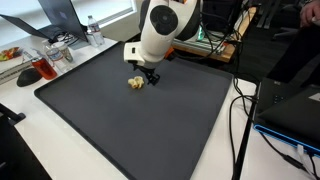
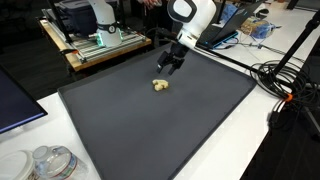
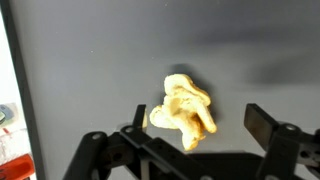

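On the far half of a large, dark grey, matte rectangular mat (image 1: 140, 130) lies a small pale yellow lump (image 1: 135, 83). It is knobbly and folded, with rounded lobes and creases that the wrist view shows close up (image 3: 183, 110). What it is made of cannot be told. The mat has a smooth, even surface and a thin black border, and it rests on a white worktop (image 1: 60, 150).

A glossy white, rounded robot arm (image 1: 160, 30) reaches down over the lump. Its jaws stand as wide open as they go and have hold of nothing. In the wrist view the two black, blocky fingers (image 3: 262, 125) sit on either side of the lump, which lies on the mat between them and nearer one finger than the other. Whether that finger touches it cannot be told. In both exterior views the jaws hang just above and beside the lump (image 2: 160, 86).

Nothing else lies on the mat. Off the mat, clear plastic bottles (image 1: 92, 33) and a red item stand at one corner of the worktop. Black cables (image 2: 275, 80) trail along another side, and a clear plastic container and a white-lidded one sit at a near corner.
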